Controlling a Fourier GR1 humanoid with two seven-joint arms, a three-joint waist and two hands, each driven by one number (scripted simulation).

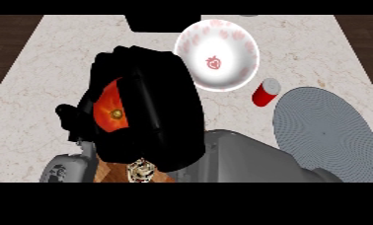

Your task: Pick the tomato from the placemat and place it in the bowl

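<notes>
Marbled counter [65, 61] bears a glossy round bowl [235, 41]; the black right robot hand [157, 105] clasps a smooth red tomato [111, 111].

Glossy white bowl [235, 46]; marbled stone counter [320, 46]; ribbed grey placemat [320, 130]; shiny tomato [111, 108].

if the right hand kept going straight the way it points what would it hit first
Likely bare counter left of the bowl; the right hand, holding the tomato, aims up-left, though depth is unclear.
</notes>
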